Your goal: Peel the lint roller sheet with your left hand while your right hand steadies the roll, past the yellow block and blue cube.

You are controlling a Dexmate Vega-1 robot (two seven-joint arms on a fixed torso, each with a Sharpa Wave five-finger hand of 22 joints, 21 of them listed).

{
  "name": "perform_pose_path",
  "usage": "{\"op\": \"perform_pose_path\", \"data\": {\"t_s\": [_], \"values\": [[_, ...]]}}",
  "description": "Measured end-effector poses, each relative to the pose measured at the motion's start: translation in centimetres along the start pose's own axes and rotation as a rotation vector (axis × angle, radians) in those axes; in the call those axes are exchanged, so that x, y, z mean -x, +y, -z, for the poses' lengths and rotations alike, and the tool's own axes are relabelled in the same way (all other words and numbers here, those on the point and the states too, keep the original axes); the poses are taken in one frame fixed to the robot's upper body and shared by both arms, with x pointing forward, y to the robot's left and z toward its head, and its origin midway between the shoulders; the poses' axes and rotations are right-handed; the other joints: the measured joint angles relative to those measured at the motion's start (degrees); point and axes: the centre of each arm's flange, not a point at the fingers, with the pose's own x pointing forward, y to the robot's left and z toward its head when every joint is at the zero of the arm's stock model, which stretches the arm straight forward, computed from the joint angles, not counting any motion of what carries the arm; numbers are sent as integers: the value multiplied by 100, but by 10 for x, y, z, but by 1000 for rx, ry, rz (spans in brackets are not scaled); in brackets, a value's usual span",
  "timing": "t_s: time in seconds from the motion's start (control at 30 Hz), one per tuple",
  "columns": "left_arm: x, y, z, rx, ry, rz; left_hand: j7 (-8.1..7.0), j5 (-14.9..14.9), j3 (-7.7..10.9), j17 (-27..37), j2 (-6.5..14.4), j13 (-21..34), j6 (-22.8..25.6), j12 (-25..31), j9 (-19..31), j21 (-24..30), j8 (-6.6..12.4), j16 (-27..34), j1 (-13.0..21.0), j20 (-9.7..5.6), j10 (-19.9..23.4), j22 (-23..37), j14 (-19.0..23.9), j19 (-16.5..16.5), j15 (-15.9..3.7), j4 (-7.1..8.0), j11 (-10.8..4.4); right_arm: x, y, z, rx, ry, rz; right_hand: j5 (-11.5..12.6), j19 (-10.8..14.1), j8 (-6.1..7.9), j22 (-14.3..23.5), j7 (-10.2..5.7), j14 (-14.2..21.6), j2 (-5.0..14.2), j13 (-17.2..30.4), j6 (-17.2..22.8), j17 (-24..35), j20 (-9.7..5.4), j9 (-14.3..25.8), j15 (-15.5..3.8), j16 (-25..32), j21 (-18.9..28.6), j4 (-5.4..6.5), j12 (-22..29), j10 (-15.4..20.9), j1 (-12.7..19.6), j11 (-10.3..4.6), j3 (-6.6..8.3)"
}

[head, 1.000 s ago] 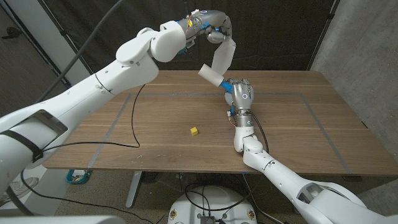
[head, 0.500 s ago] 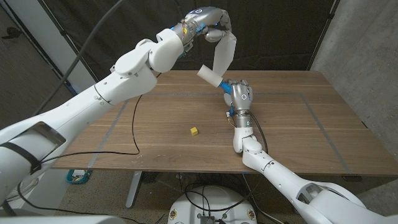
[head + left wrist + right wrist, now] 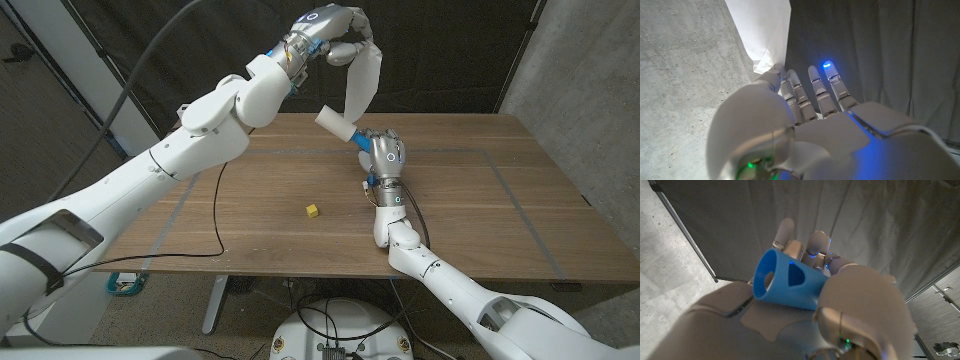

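Note:
My right hand (image 3: 385,155) stands near the table's middle back and grips the lint roller, whose white roll (image 3: 338,125) sticks out up and to the left. In the right wrist view the roller's blue handle (image 3: 787,286) lies in my right hand (image 3: 840,310). A white sheet (image 3: 358,85) runs up from the roll to my left hand (image 3: 335,35), raised high above the table's far edge, which pinches the sheet's upper end. The left wrist view has the sheet (image 3: 762,30) at the fingers (image 3: 805,90) of that hand. A small yellow block (image 3: 312,210) lies on the table in front of the roll.
The wooden table (image 3: 480,210) carries grey tape lines. A black cable (image 3: 215,200) loops over its left part. A dark curtain hangs behind, with a concrete wall (image 3: 590,90) at the right.
My left hand has risen and moved slightly back, drawing the sheet longer off the roll. My right hand and the roller have stayed in place.

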Motion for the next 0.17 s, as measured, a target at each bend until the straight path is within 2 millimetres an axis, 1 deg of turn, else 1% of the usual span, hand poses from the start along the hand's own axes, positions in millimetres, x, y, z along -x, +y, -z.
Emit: {"op": "perform_pose_path", "data": {"t_s": [0.03, 0.07, 0.1, 0.17], "values": [[1, 1, 2, 2, -1, 6, -52, 0, -47, -80, -78, -109, -322, -160, -183, -55, -267, -37, -145, 24, -91, -5, -86, -73, 6, -14, 33, 1, 0, 0, 1, 1, -1, 0, 0, 0, 0, 0, 0, 0, 10, 0, 0, 0, 0, 0, 0, 0, -2, 0, 0, 0, 0, 2], [1, 0, 1, 6, -3, 10, -84, 0, -85, -129, -153, -180, -544, -265, -304, -86, -442, -53, -221, 55, -149, -6, -140, -103, 1, -19, 47, 1, 0, -1, 0, -1, -1, 0, 0, 0, 0, 0, 0, 0, 8, 0, 0, 0, 0, 0, 0, 0, -16, 0, 0, 0, 0, 15], [2, 0, 2, 8, -3, 14, -101, 0, -97, -161, -180, -222, -665, -317, -369, -93, -540, -55, -276, 83, -178, -8, -189, -131, 10, -20, 61, 1, 0, -1, 0, 0, -1, 0, 0, 0, 0, 0, 0, 0, 7, 0, 0, 0, 0, 0, 0, 0, -18, 0, 0, 0, 0, 18], [2, -1, 1, 17, -10, 24, -117, 0, -97, -179, -213, -250, -766, -369, -418, -111, -627, -55, -308, 92, -196, -8, -199, -141, 21, -20, 79, 1, -1, -3, -2, -6, -1, 0, 0, 0, 0, 0, 0, -1, 7, 0, 0, 0, 0, 0, 0, 0, -18, 0, 0, 0, 0, 18]]}}
